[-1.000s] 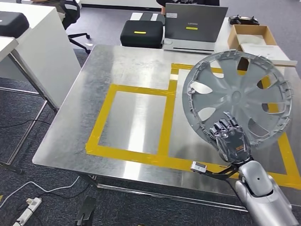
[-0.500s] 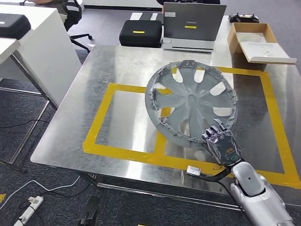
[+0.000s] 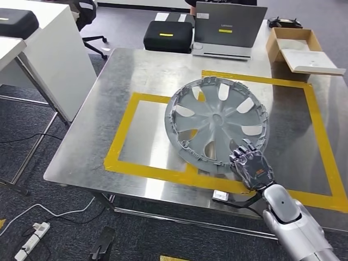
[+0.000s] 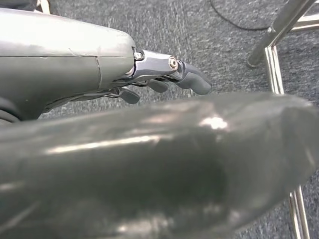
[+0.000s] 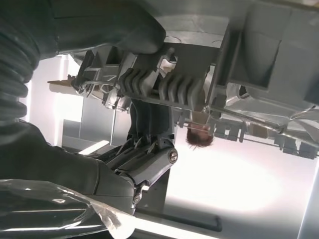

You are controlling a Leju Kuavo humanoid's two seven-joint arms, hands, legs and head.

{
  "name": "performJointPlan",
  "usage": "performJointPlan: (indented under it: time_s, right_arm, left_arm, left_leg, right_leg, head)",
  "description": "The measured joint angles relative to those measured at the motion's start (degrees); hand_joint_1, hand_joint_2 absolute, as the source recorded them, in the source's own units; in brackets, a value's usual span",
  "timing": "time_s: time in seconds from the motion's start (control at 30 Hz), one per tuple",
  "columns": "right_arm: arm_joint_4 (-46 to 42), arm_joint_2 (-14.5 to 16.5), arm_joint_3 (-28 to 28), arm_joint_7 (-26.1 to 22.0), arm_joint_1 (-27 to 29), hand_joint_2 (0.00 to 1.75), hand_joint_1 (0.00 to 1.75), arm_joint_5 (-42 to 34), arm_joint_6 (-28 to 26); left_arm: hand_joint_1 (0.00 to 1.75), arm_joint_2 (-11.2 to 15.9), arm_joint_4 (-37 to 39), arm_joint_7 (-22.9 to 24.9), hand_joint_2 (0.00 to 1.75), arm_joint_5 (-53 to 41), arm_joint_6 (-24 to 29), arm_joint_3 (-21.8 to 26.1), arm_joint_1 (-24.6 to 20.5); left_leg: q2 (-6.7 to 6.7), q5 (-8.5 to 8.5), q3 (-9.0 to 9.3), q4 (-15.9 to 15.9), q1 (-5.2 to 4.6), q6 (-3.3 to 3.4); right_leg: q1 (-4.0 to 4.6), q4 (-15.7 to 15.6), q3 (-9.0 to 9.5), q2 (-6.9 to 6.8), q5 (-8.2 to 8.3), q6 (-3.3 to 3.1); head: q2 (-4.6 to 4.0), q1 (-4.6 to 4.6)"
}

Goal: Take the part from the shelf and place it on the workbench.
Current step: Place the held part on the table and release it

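On the left we see a white desk (image 3: 61, 49) at about ten o'clock from the table (image 3: 123, 70), with a power strip (image 3: 30, 242) on the carpet down at seven o'clock. Our left hand (image 4: 165, 79) hangs over the carpet beside a metal table leg (image 4: 276, 30), its dark fingers (image 4: 194, 82) loosely curled and close together, with nothing in them.

The table is bare sheet metal marked with yellow tape (image 3: 123, 128) in two adjoining rectangles. The part (image 3: 215, 125), a grey wheel cover with spokes and oval openings, sits over the tape strip between the two rectangles, near the middle of the table. Its left rim looks to be on the metal surface; whether the near right rim touches the table we cannot tell.

At about five o'clock on the part, our right hand (image 3: 249, 166) grips the rim, fingers curled over its edge. In the right wrist view the thumb (image 5: 112, 25) presses one face of the ribbed rim (image 5: 177, 87) and the fingers close on the other.

Beyond the table, at twelve o'clock, stand a black case (image 3: 167, 36) and a grey laptop (image 3: 230, 27); at one o'clock sits an open cardboard box (image 3: 297, 46)
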Motion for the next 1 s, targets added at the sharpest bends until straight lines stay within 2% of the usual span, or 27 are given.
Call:
performJointPlan:
  time_s: [0.03, 0.1, 0.13, 0.17, 0.2, 0.27, 0.3, 0.33, 0.37, 0.47, 0.53, 0.57, 0.63, 0.67, 0.7, 0.73, 0.8, 0.83, 0.87, 0.9, 0.97, 1.0]
  right_arm:
    - [0.29, 0.01, 0.02, 0.10, 0.17, 1.31, 1.31, 0.02, -0.11]
    - [0.85, 0.01, 0.04, 0.25, 0.48, 0.44, 0.44, 0.04, -0.36]
    - [1.05, 0.01, 0.05, 0.28, 0.62, 0.00, 0.00, 0.05, -0.53]
    - [1.21, 0.01, 0.05, 0.30, 0.71, 0.00, 0.00, 0.06, -0.68]
    - [1.33, 0.01, 0.04, 0.31, 0.74, 0.00, 0.00, 0.07, -0.80]
    - [1.55, 0.01, -0.04, 0.32, 0.66, 0.00, 0.00, 0.08, -0.84]
    - [1.64, 0.01, -0.10, 0.34, 0.56, 0.00, 0.00, 0.08, -0.84]
    - [1.71, 0.01, -0.19, 0.41, 0.43, 0.00, 0.00, 0.07, -0.89]
    - [1.76, 0.01, -0.31, 0.53, 0.37, 0.00, 0.00, 0.01, -0.97]
    - [1.89, 0.02, -0.93, 0.92, 0.98, 0.00, 0.00, -0.20, -1.18]
    - [1.91, 0.03, -1.39, 1.02, 1.38, 0.00, 0.00, -0.38, -1.24]
    - [1.91, 0.03, -1.62, 1.08, 1.48, 0.00, 0.00, -0.50, -1.32]
    - [1.91, 0.03, -2.29, 1.16, 1.88, 0.00, 0.00, -0.65, -1.48]
    - [1.90, 0.02, -2.71, 1.20, 2.23, 0.00, 0.00, -0.68, -1.53]
    - [1.88, 0.02, -3.14, 1.21, 2.65, 0.00, 0.00, -0.70, -1.55]
    - [1.77, -0.01, -3.66, 1.22, 3.07, 0.00, 0.00, -0.73, -1.59]
    - [1.22, -0.13, -4.74, 1.24, 3.78, 0.00, 0.00, -0.99, -1.86]
    - [0.73, -0.24, -5.44, 1.21, 4.11, 0.00, 0.00, -1.37, -2.25]
    - [0.16, -0.33, -6.12, 1.08, 4.55, 0.00, 0.00, -1.95, -2.71]
    - [-0.57, -0.40, -6.88, 0.79, 5.19, 0.00, 0.00, -2.83, -3.23]
    - [-2.44, -0.45, -8.43, -0.20, 6.74, 0.00, 0.00, -5.07, -4.24]
    - [-3.51, -0.44, -9.19, -0.85, 7.58, 0.00, 0.00, -6.39, -4.70]
  left_arm:
    - [0.00, 0.03, -0.01, -0.01, 0.44, 0.04, -0.30, -0.02, 0.01]
    - [0.00, 0.10, 0.00, 0.00, 1.31, 0.08, -0.84, -0.04, 0.10]
    - [0.00, 0.12, 0.01, 0.12, 1.75, 0.04, -1.16, -0.06, 0.21]
    - [0.00, 0.15, 0.01, 0.34, 1.75, -0.01, -1.47, -0.10, 0.28]
    - [0.00, 0.17, 0.01, 0.61, 1.75, -0.08, -1.71, -0.17, 0.32]
    - [0.00, 0.21, 0.00, 1.10, 1.75, -0.15, -1.84, -0.40, 0.33]
    - [0.00, 0.22, 0.00, 1.22, 1.75, -0.16, -1.79, -0.51, 0.31]
    - [0.00, 0.23, 0.00, 1.30, 1.75, -0.14, -1.67, -0.59, 0.29]
    - [0.00, 0.26, 0.01, 1.34, 1.75, -0.08, -1.50, -0.61, 0.28]
    - [0.00, 0.41, 0.00, 1.37, 1.75, 0.31, -0.86, -0.61, 0.31]
    - [0.00, 0.56, -0.01, 1.34, 1.75, 0.51, -0.60, -0.61, 0.32]
    - [0.00, 0.63, -0.01, 1.31, 1.75, 0.62, -0.50, -0.61, 0.31]
    - [0.00, 0.67, -0.01, 1.21, 0.87, 0.92, -0.32, -0.61, 0.36]
    - [0.00, 0.70, 0.00, 1.14, 0.44, 1.08, -0.23, -0.61, 0.45]
    - [0.00, 0.72, 0.00, 1.05, 0.00, 1.21, -0.17, -0.61, 0.55]
    - [0.00, 0.76, 0.00, 0.95, 0.00, 1.32, -0.12, -0.61, 0.63]
    - [0.00, 0.91, -0.01, 0.67, 0.00, 1.64, -0.04, -0.61, 0.62]
    - [0.00, 0.97, -0.01, 0.40, 0.00, 1.91, -0.01, -0.60, 0.56]
    - [0.00, 1.02, -0.01, 0.13, 0.00, 2.21, 0.02, -0.59, 0.52]
    - [0.00, 1.02, -0.01, -0.15, 0.00, 2.55, 0.03, -0.56, 0.55]
    - [0.00, 1.07, -0.01, -0.51, 0.00, 3.14, 0.06, -0.48, 0.76]
    - [0.00, 1.10, -0.01, -0.59, 0.00, 3.29, 0.12, -0.44, 0.84]
  left_leg:
    - [0.02, 0.25, 0.00, -0.24, 0.08, 0.29]
    - [0.03, 0.34, -0.18, -0.25, -0.06, 0.52]
    - [0.04, 0.32, -0.21, -0.23, -0.15, 0.54]
    - [0.05, 0.30, -0.23, -0.21, -0.22, 0.56]
    - [0.05, 0.27, -0.22, -0.17, -0.26, 0.56]
    - [0.02, 0.09, -0.19, 0.00, -0.27, 0.47]
    - [0.00, -0.07, -0.31, 0.22, -0.41, 0.29]
    - [-0.02, -0.21, -0.49, 0.47, -0.52, 0.09]
    - [-0.03, -0.31, -0.67, 0.70, -0.63, -0.12]
    - [0.00, -0.74, -0.92, 1.33, -0.58, -0.56]
    - [0.06, -2.55, -1.75, 4.14, -0.44, -1.23]
    - [0.09, -4.12, -2.86, 7.04, -0.29, -1.60]
    - [0.11, -7.15, -6.02, 14.04, 0.06, -2.11]
    - [0.12, -7.77, -7.24, 16.36, 0.20, -2.20]
    - [0.12, -7.32, -7.68, 16.89, 0.32, -2.21]
    - [0.12, -5.73, -7.07, 15.19, 0.40, -2.14]
    - [0.10, -1.67, -3.87, 7.84, 0.45, -1.83]
    - [0.07, -0.49, -2.38, 4.43, 0.38, -1.66]
    - [0.04, -0.05, -1.48, 2.36, 0.28, -1.51]
    - [-0.01, -0.30, -1.21, 1.66, 0.16, -1.37]
    - [-0.07, -0.16, -1.16, 1.23, 0.11, -0.91]
    - [-0.04, 0.07, -1.06, 0.97, 0.16, -0.54]
  right_leg:
    - [-0.03, 2.33, -1.16, 0.07, -1.49, 0.13]
    - [-0.01, 9.48, -4.34, 0.16, -5.04, 0.25]
    - [-0.01, 12.47, -5.66, 0.17, -6.06, 0.30]
    - [0.00, 13.88, -6.22, 0.16, -6.17, 0.34]
    - [0.00, 13.15, -5.74, 0.15, -5.24, 0.33]
    - [0.02, 6.54, -2.23, 0.13, -1.82, 0.18]
    - [0.09, 2.97, -0.18, 0.11, -0.71, 0.05]
    - [0.13, 0.45, 1.26, 0.13, -0.26, -0.15]
    - [0.20, -0.79, 1.98, 0.18, -0.38, -0.35]
    - [0.19, -1.21, 2.35, 0.29, -0.67, -0.96]
    - [-0.01, -1.31, 2.67, 0.25, -0.71, -1.47]
    - [-0.08, -1.33, 2.82, 0.23, -0.77, -1.68]
    - [-0.05, -1.32, 2.98, 0.23, -0.92, -1.93]
    - [-0.05, -1.32, 3.03, 0.23, -0.96, -1.98]
    - [-0.04, -1.31, 3.09, 0.24, -1.01, -1.99]
    - [-0.05, -1.30, 3.19, 0.28, -1.05, -1.95]
    - [-0.07, -1.33, 3.42, 0.37, -1.17, -1.76]
    - [-0.01, -1.32, 3.43, 0.41, -1.21, -1.55]
    - [0.03, -1.36, 3.38, 0.42, -1.19, -1.25]
    - [0.08, -1.44, 3.32, 0.40, -1.12, -0.94]
    - [0.03, -1.63, 3.28, 0.35, -1.04, -0.27]
    - [-0.01, -1.29, 3.10, 0.32, -1.53, -0.03]
  head:
    - [0.00, 0.08]
    - [0.00, 0.20]
    - [0.00, 0.19]
    - [0.00, 0.18]
    - [0.00, 0.19]
    - [0.00, 0.20]
    - [0.00, 0.20]
    - [0.00, 0.17]
    - [0.00, 0.14]
    - [0.00, 0.09]
    - [0.00, -0.11]
    - [0.00, -0.24]
    - [0.00, -0.41]
    - [0.00, -0.41]
    - [0.00, -0.42]
    - [0.00, -0.41]
    - [0.00, -0.40]
    - [0.00, -0.39]
    - [0.00, -0.38]
    - [0.00, -0.37]
    - [0.00, -0.37]
    - [0.00, -0.35]
